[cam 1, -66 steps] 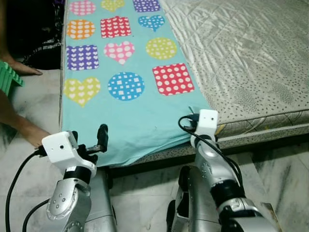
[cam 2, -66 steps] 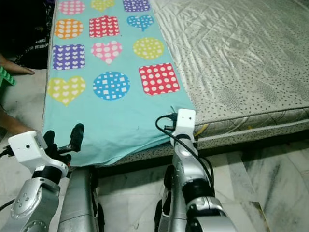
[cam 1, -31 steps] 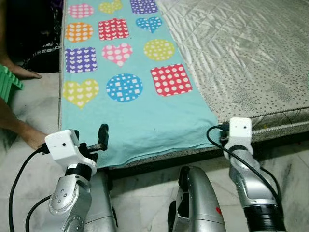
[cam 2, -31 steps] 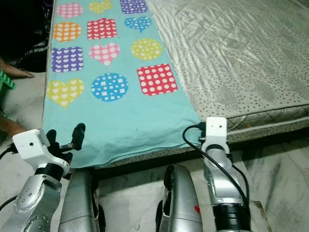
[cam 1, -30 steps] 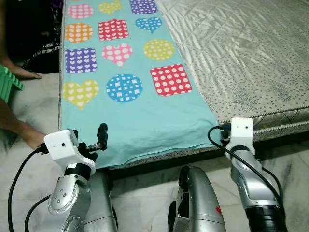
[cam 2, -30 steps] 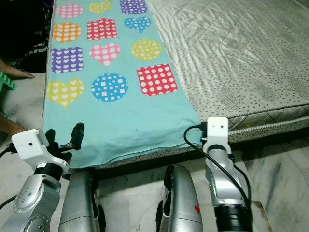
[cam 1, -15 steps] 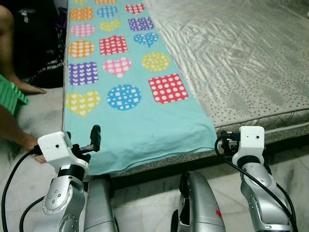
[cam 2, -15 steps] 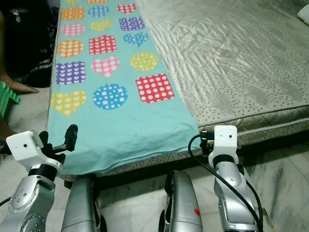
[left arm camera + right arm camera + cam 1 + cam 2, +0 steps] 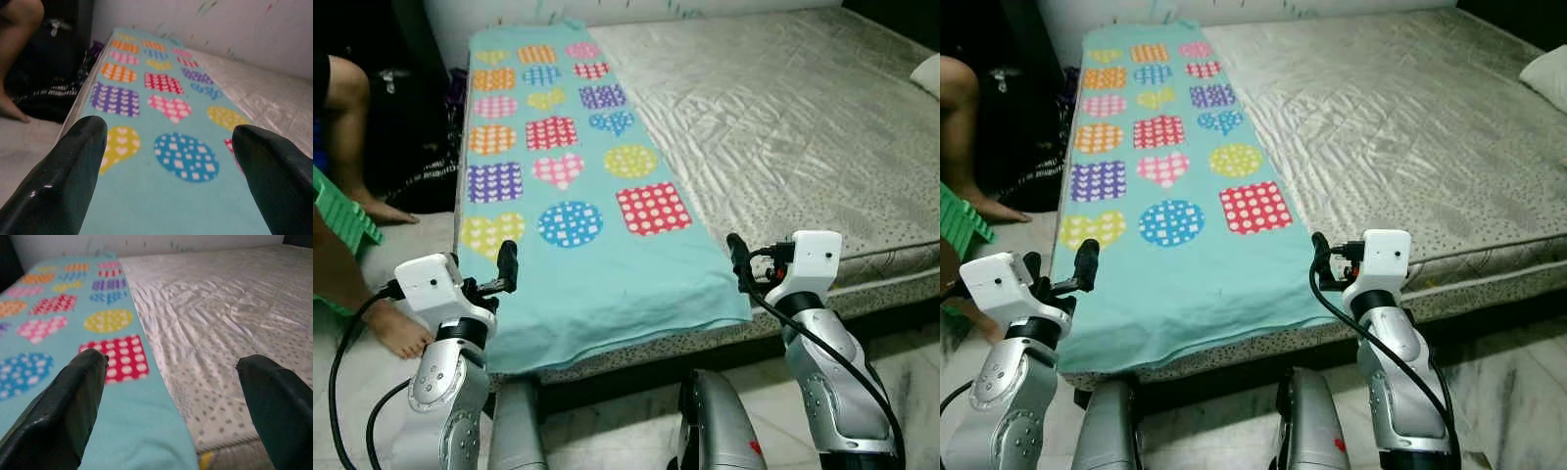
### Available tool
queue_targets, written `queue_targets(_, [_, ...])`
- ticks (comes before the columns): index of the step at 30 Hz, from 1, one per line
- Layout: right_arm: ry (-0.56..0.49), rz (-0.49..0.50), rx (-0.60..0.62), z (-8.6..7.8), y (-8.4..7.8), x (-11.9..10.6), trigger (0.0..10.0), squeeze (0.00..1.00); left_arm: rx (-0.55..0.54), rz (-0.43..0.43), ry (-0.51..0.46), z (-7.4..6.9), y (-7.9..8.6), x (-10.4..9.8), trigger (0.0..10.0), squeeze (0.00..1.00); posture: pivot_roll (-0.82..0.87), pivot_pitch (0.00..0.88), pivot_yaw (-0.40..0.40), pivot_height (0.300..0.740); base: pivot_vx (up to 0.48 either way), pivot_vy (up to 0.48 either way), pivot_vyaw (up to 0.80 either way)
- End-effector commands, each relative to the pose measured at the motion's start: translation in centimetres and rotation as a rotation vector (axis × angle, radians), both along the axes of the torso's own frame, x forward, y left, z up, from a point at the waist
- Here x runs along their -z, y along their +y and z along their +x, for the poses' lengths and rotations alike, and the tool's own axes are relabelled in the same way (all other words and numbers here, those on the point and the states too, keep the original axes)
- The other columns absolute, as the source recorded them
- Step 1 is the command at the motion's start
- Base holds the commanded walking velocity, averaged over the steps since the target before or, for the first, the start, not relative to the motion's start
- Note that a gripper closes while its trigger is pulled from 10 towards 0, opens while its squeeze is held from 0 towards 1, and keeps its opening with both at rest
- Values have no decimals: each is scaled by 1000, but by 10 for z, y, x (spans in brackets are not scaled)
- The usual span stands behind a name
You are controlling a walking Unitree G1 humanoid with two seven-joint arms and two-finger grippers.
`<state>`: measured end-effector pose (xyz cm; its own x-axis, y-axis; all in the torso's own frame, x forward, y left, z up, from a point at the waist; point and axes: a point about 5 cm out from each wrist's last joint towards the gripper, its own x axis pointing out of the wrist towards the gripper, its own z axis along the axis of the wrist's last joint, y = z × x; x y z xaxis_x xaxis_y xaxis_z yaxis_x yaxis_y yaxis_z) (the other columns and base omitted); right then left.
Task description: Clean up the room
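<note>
I stood at the foot of a low bed, looking down along it. A turquoise blanket (image 9: 578, 196) printed with coloured hearts, circles and squares lay flat along the left strip of a grey quilted mattress (image 9: 773, 127), running from the wall to the near edge, where its hem drooped slightly over the side. My left gripper (image 9: 168, 161) hung above the blanket's near left corner, its two black fingers (image 9: 68, 166) spread wide with nothing between them. My right gripper (image 9: 171, 396) hung above the blanket's near right corner, where turquoise cloth met bare mattress, and its fingers were likewise spread wide and held nothing. To my left, a person's bare leg and foot (image 9: 396, 328) rested on the pale marbled floor (image 9: 342, 392), beside a green plastic item (image 9: 342, 211). A white pillow (image 9: 1547, 73) lay at the far right of the mattress.
</note>
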<state>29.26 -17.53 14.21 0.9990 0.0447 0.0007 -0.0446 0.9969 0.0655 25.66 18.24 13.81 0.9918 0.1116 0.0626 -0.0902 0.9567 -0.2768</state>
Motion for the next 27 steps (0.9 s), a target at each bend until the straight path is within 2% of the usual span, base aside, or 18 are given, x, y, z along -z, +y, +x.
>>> queue_targets(1, [-10,21,-4,3,1,-1,10000,0,2,8,-8,3,1,0,10000,0,-27,0,-2,527,0,0,0])
queue_targets(11, [-71,47,3,24,4,-15,10000,0,0,14,-62,19,3,-6,10000,0,-28,0,-1,582,0,0,0])
queue_targets(15, [-92,61,-4,32,7,-19,10000,0,-9,19,-90,24,4,-8,10000,0,-20,0,-7,636,0,0,0])
queue_targets(24, [-91,82,12,31,9,-8,10000,0,-13,39,-69,23,10,0,10000,0,-20,0,26,739,0,0,0])
queue_targets(27, [-99,81,24,33,9,-9,10000,0,1,35,-54,23,5,4,10000,0,-29,0,34,740,0,0,0])
